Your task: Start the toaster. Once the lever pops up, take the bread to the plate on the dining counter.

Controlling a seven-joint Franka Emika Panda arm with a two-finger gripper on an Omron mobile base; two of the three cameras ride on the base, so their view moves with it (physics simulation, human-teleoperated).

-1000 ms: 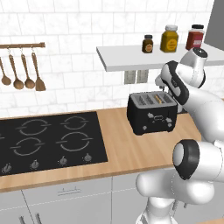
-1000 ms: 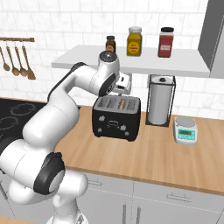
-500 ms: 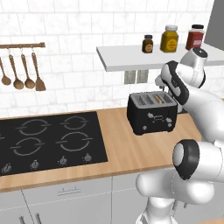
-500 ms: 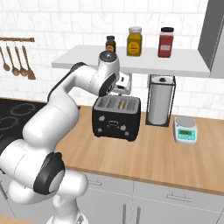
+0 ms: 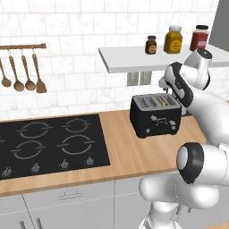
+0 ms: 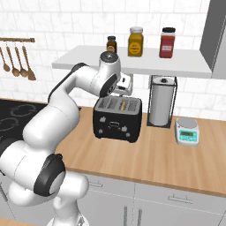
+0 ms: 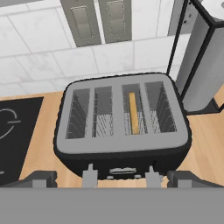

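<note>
Hovering above toaster, gripper wide open, empty, fingertips at bottom centre of hand view. Hob at left edge. Toaster mid-frame; bread sunk in third slot from left. Paper-towel roll at right, close. Risks: lever not yet pressed; fingers could miss it, jab slot grille, nudge toaster; swing right could clip roll.

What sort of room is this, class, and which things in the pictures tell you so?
A home kitchen, rendered rather than real. A black hob is set into a wood counter; a black toaster with a bread slice in one slot stands on that counter, and spice jars line a wall shelf.
</note>
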